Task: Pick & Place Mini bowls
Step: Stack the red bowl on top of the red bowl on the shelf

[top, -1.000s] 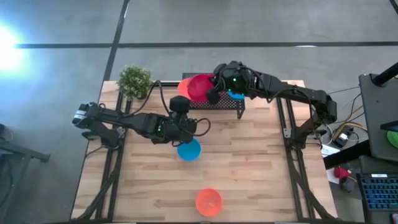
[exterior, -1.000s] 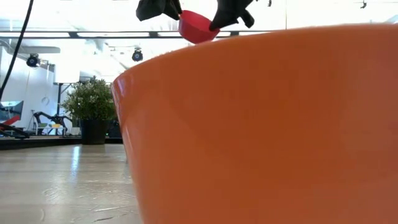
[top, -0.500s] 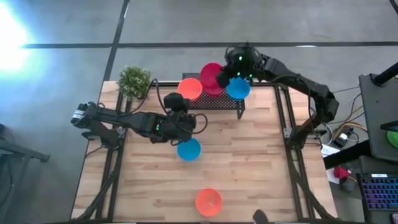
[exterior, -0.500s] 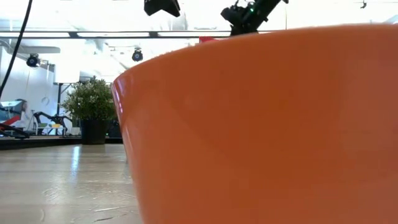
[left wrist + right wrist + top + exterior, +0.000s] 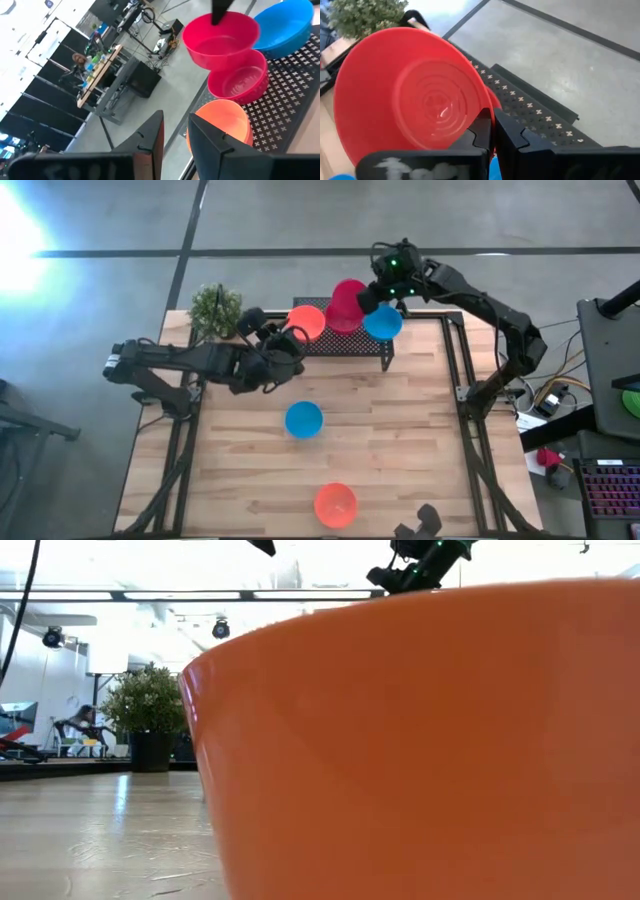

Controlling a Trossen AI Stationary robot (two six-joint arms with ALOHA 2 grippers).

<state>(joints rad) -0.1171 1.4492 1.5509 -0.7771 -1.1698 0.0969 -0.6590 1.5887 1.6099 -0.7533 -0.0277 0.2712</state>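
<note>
My right gripper (image 5: 365, 298) is shut on a crimson mini bowl (image 5: 347, 300), held in the air over the black mesh rack (image 5: 345, 346) at the table's far edge. Three mini bowls sit on the rack: orange (image 5: 220, 125), crimson (image 5: 239, 82) just below the held one, and blue (image 5: 285, 25). My left gripper (image 5: 175, 140) is open with nothing in it, raised near the rack's left end and pointing at it. A blue mini bowl (image 5: 303, 420) and an orange one (image 5: 335, 505) stand on the table. My right gripper pinches the crimson bowl's rim (image 5: 491, 116), one finger inside the bowl and one outside it. The fingers come slanting down from the table's right side. The bowl is lifted clear above the rack, tilted so its inside faces back along the fingers.
A small potted plant (image 5: 217, 310) stands at the far left corner, beside the rack. The orange bowl (image 5: 420, 740) near the front edge fills most of the low view. Bare wood lies right of the two bowls on the table.
My right gripper has carried the crimson bowl along the rack toward the table's right, from over the orange bowl to over the other crimson one. My left gripper has risen from the blue bowl on the table, drawn back toward the far left and rolled.
</note>
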